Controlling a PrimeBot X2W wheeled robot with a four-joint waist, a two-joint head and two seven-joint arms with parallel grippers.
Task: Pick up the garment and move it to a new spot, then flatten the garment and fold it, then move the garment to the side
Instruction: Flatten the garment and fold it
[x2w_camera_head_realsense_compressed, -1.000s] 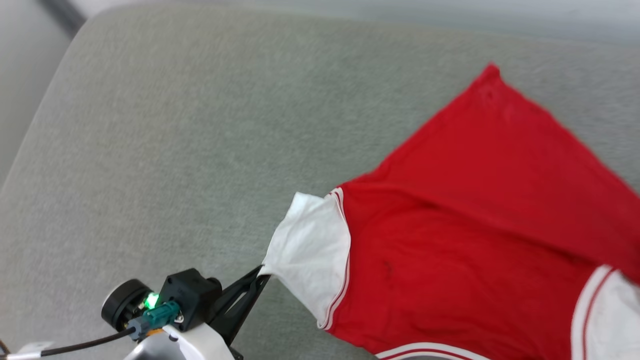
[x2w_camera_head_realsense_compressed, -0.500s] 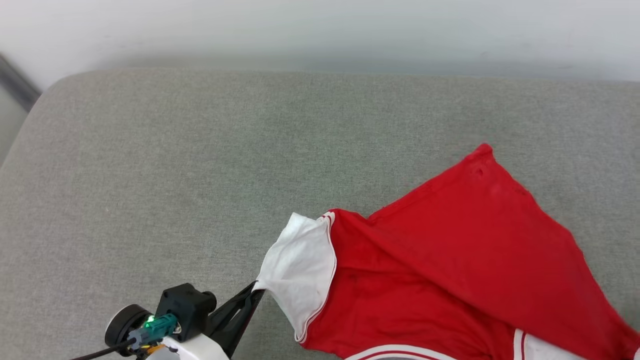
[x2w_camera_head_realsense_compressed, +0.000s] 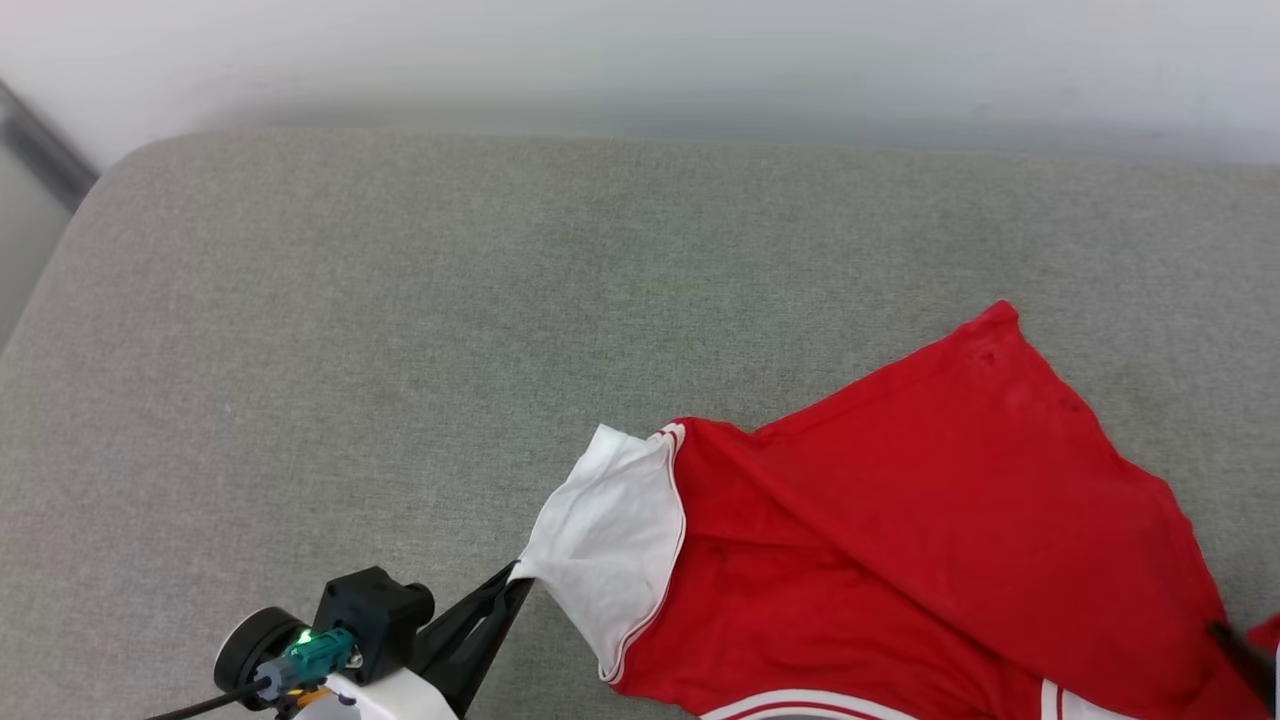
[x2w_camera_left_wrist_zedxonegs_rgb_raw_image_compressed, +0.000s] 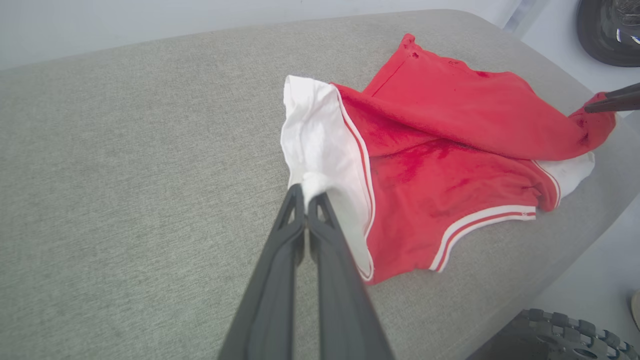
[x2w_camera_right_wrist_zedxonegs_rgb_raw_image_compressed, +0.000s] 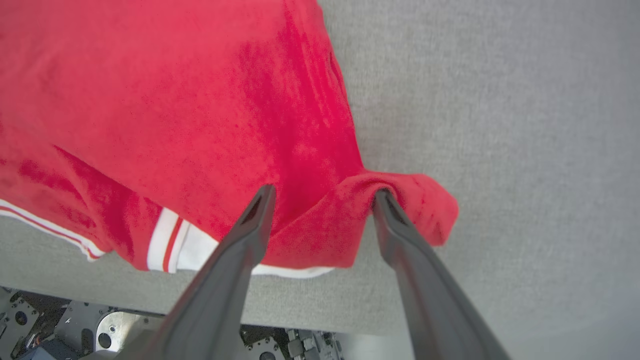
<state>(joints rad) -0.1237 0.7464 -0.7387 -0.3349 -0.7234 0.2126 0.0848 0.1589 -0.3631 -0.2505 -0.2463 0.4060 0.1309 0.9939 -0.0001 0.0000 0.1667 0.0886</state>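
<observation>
Item: red jersey shirt with white short sleeves and red-and-white striped trim. It lay partly folded over itself on a grey woven-fabric cushion, toward the near right edge.
Left gripper: fingers pressed together, pinching the edge of one white sleeve.
Right gripper: fingers stood wide apart, with a bunched red corner draped against one fingertip, unclamped.

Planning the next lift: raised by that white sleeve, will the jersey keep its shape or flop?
Likely floppy: the jersey lies doubled in soft folds. Probably light: the left tool, pinching, tents the sleeve. It may snag: cloth hangs on the open right tool.
</observation>
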